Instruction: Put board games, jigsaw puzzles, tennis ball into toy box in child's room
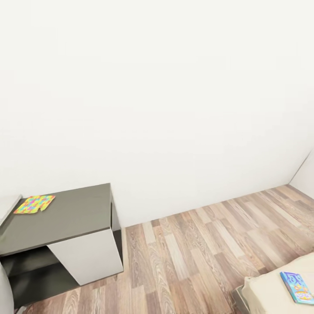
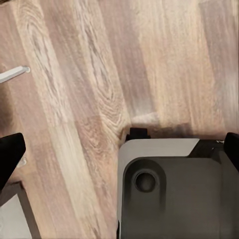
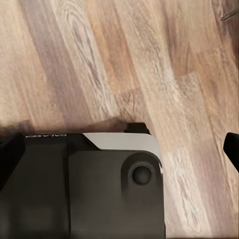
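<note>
I judge the task barely started: a jigsaw puzzle [image 1: 35, 204] lies on the dark tabletop [image 1: 74, 216], the blue board game [image 1: 298, 286] on the bed [image 1: 266, 291] across the floor [image 1: 196, 248]. My hands are open and empty.

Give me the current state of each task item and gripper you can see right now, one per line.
jigsaw puzzle: lying flat on the dark grey cabinet top, near its left end, not yet in any box.
blue board game: lying flat on the bed, near its corner, untouched.
left gripper: open, empty, pointing down at the wood floor.
right gripper: open, empty, over the floor.
</note>
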Controlling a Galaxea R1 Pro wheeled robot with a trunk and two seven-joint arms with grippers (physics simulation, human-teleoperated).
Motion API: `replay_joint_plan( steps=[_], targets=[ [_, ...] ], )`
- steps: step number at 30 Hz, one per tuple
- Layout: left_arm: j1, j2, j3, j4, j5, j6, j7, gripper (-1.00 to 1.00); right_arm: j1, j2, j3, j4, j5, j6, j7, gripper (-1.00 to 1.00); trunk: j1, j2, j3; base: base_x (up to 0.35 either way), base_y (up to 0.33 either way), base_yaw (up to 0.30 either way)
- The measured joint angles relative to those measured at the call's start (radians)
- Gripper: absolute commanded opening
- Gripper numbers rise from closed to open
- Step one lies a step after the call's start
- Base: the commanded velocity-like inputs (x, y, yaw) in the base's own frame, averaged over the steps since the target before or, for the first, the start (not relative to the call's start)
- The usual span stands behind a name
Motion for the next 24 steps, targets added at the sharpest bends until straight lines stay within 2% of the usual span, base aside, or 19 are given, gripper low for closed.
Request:
replay_joint_plan(
  steps=[24],
  targets=[
    [0.000, 0.000, -0.001, 0.000, 0.000, -0.001, 0.000, 1.00, 0.000, 0.000, 0.000, 0.000, 0.000, 0.000, 0.000, 1.00, 0.000, 0.000, -0.010, -0.036, 0.060, -0.267]
  ],
)
